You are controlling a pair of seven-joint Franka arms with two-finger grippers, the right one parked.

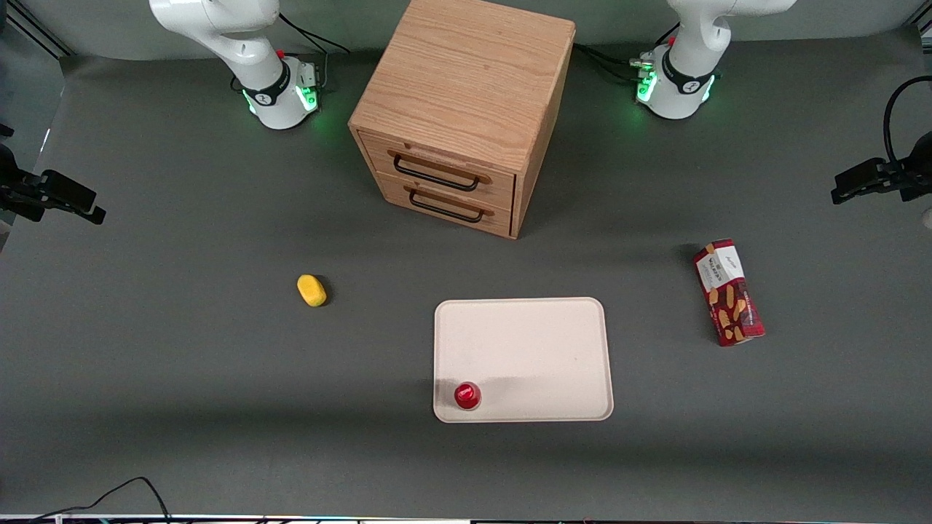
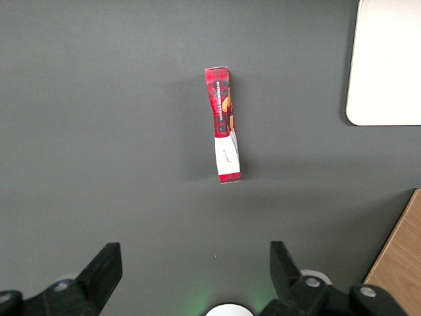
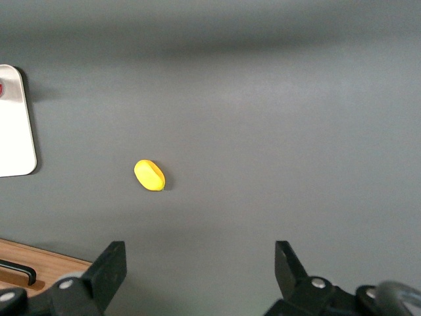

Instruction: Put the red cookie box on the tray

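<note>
The red cookie box [image 1: 729,292] lies flat on the dark worktop [image 1: 182,349] in the front view, toward the working arm's end, its white label end pointing toward the arm bases and its cookie-printed end toward the camera. It sits well apart from the tray [image 1: 524,342], with bare worktop between them, so the task is not yet begun on the box itself. The tray lies nearer the camera than the wooden cabinet [image 1: 459,109], in front of its two drawers. A small round red cap [image 1: 467,395] stands inside the tray at the corner nearest the camera on the parked arm's side, leaving most of the tray bare, probably room enough for the box. A yellow lump [image 1: 312,290] rests toward the parked arm's end. The working gripper itself shows at the right edge.

In the left wrist view the gripper [image 2: 194,266] hangs high above the worktop with its fingers [image 2: 104,266] spread wide and nothing between them. The box looks thin and slightly bowed from this height, lying lengthwise between the fingers' line, which suits closing across its narrow width after a descent. A tray corner and the cabinet's edge show nearby.

The right wrist view shows the yellow lump, a tray edge with a sliver of the red cap, and a drawer handle [image 3: 16,270].
</note>
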